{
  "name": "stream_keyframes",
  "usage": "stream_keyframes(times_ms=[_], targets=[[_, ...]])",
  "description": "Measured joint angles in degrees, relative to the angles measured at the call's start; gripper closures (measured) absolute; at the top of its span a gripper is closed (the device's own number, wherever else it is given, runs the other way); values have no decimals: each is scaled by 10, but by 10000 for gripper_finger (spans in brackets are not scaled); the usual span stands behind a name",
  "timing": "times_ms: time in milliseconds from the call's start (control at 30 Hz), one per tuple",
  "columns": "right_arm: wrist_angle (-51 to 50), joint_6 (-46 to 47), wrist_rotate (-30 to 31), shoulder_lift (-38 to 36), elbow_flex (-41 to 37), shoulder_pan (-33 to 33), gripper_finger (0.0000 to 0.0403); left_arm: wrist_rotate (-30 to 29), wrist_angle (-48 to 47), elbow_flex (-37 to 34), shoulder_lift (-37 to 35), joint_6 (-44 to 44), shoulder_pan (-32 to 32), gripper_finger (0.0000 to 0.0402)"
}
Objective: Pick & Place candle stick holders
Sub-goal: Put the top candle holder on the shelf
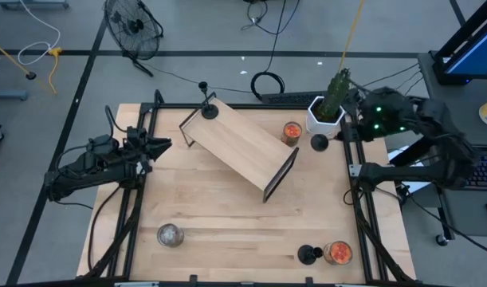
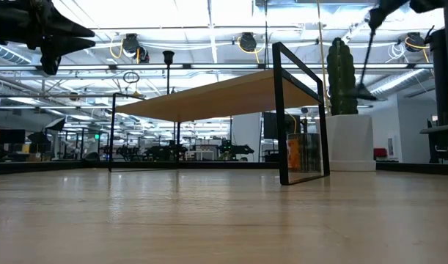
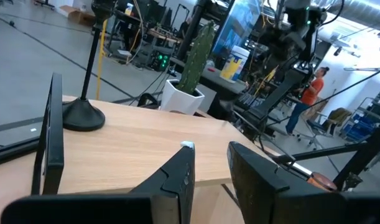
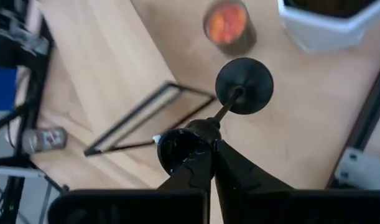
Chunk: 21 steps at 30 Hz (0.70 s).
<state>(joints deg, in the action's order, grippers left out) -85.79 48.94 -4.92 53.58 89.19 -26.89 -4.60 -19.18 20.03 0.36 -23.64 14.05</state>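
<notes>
Three black candle stick holders show. One stands on its base on the far left end of the wooden shelf (image 1: 239,147), seen in the high view (image 1: 209,108) and the left wrist view (image 3: 84,115). One stands on its base near the table's front edge (image 1: 309,255). My right gripper (image 4: 209,146) is shut on the third (image 1: 319,142), beside the cactus pot (image 1: 327,112). My left gripper (image 3: 211,177) is open and empty, above the table's left side (image 1: 159,145), facing the shelf. My right gripper pinches the holder's upper end, at the small cup (image 4: 180,149), between its two fingers. The fingers come from above, slanting in from the table's right. The holder hangs tilted below them, and its round base (image 4: 244,85) is lifted clear of the table (image 2: 365,93).
The shelf stands aslant across the table's middle on thin black end frames. An orange jar (image 1: 291,131) stands by its right end and another (image 1: 337,253) stands at the front right. A clear jar (image 1: 170,234) stands at the front left. The cactus in its white pot is at the far right.
</notes>
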Motion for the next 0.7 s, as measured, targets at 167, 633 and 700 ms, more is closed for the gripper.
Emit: stream_keyframes(times_ms=[167, 633, 700], targets=[[77, -22, 3, -5, 22, 0, 402, 0, 0, 0, 0, -3, 0, 300], [350, -97, -200, 127, 22, 9, 402, 1, 8, 0, 11, -10, 0, 300], [384, -107, -228, 156, 22, 14, 402, 6, 24, 0, 26, -10, 0, 300]])
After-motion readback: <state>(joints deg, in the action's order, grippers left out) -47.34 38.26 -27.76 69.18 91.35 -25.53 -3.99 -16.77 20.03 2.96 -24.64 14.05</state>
